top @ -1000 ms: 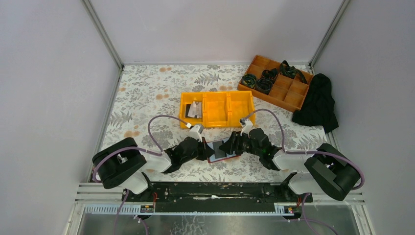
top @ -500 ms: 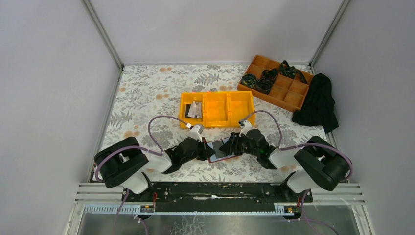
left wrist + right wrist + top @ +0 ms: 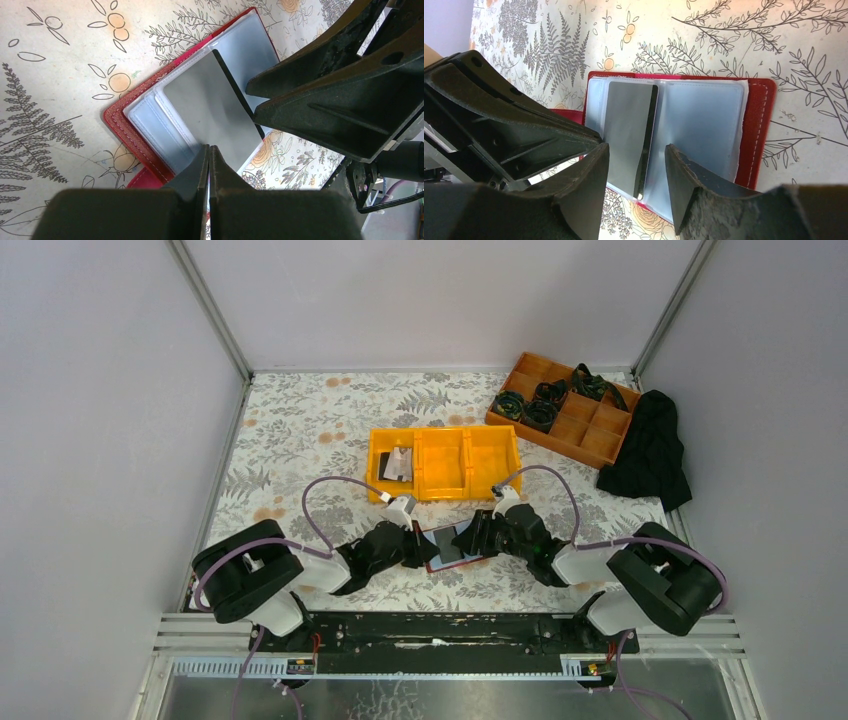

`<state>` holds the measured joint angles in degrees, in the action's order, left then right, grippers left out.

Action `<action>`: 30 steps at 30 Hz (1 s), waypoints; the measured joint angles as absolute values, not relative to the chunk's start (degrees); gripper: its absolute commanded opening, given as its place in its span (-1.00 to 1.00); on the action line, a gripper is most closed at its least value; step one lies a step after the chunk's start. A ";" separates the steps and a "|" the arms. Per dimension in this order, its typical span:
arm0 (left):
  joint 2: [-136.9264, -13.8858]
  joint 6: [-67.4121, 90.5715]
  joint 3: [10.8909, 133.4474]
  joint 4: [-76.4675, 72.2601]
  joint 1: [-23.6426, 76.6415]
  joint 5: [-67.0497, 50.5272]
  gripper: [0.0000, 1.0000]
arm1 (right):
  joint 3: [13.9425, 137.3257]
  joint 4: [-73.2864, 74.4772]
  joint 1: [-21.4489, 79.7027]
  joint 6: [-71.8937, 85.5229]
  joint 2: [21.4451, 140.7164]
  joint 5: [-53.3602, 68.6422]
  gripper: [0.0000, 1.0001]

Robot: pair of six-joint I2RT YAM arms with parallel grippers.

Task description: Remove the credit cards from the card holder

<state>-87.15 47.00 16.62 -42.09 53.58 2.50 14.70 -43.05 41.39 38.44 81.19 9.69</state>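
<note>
My left gripper (image 3: 208,150) is closed, tips at the edge of the flat red card holder (image 3: 756,125), which lies open on the floral table (image 3: 300,430). My right gripper (image 3: 636,150) stands open above its dark grey card (image 3: 629,125). Farther sits a yellow plastic bin (image 3: 445,465).

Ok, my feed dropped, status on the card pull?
Left gripper shut at edge of open card holder. Right gripper open, straddling grey card. Card not out yet. Nothing blocking.

The right arm's bulky black elbow (image 3: 655,585) now sits nearer the card holder (image 3: 447,548) than a second ago, and the right gripper (image 3: 468,538) reaches about as far over the card holder's open pages.
</note>
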 measured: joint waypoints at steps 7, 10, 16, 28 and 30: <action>-87.15 47.00 16.51 -42.28 53.58 2.46 -1.00 | 14.50 -51.53 40.97 40.40 87.22 15.38 0.04; -87.09 47.00 16.27 -42.52 53.58 2.42 -1.00 | 13.21 -59.20 40.05 42.50 91.07 18.00 0.02; -87.05 46.96 16.25 -42.50 53.58 2.39 -1.00 | 11.16 -70.63 38.54 46.98 97.12 21.89 -0.04; -87.35 46.94 16.32 -42.78 53.58 1.56 -1.00 | 10.20 -72.38 37.98 49.78 98.61 24.32 -0.27; -87.77 46.94 16.62 -42.92 53.58 1.26 -1.00 | 10.20 -72.23 37.87 49.78 98.61 24.53 -0.27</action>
<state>-87.77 46.94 16.62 -42.92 53.58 1.26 10.20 -72.23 37.87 49.78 98.61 24.53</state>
